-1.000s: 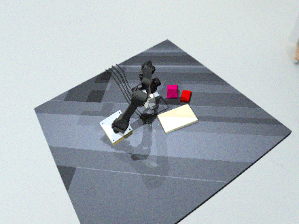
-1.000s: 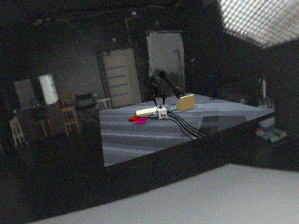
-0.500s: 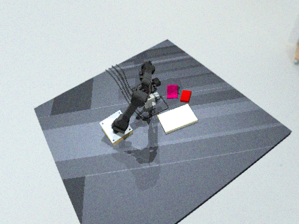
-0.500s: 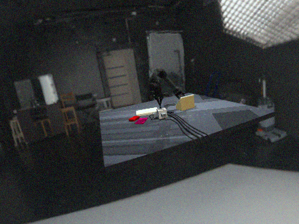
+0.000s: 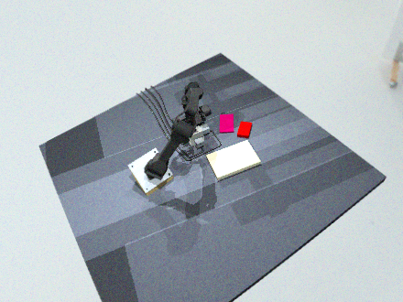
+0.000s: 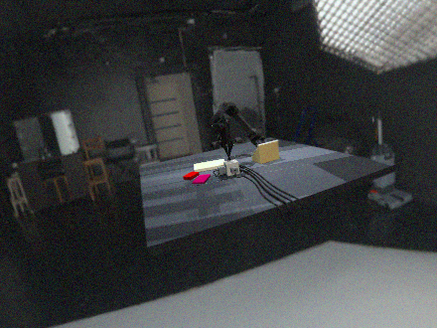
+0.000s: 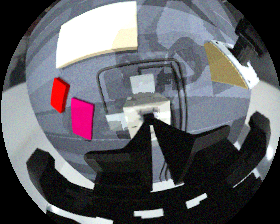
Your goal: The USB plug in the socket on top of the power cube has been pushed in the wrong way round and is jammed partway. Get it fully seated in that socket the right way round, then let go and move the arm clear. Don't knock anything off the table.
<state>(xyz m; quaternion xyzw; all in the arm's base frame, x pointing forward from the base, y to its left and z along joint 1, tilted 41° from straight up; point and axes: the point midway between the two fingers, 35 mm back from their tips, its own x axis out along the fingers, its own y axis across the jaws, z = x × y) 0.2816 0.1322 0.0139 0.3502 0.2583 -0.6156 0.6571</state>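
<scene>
The white power cube [image 5: 199,139] [image 6: 232,169] [image 7: 131,121] stands on the table with pale plugs and dark cables at its sides. My gripper [image 6: 229,158] [image 7: 150,121] points down at the cube's top, its black fingertips nearly together. It is shut on the USB plug at the top socket. The fingertips hide nearly all of the plug, so its depth and which way round it is cannot be seen. In the top view the arm hides the fingertips.
A cream slab [image 5: 234,159] [image 6: 209,165] [image 7: 100,36], a red block [image 5: 245,130] [image 6: 191,176] [image 7: 60,95] and a magenta block [image 5: 226,124] [image 6: 202,179] [image 7: 82,119] lie near the cube. Dark cables [image 5: 157,105] [image 6: 263,186] run to the table's edge. The arm stands on a white-topped wooden block [image 5: 137,168] [image 6: 268,152] [image 7: 223,68].
</scene>
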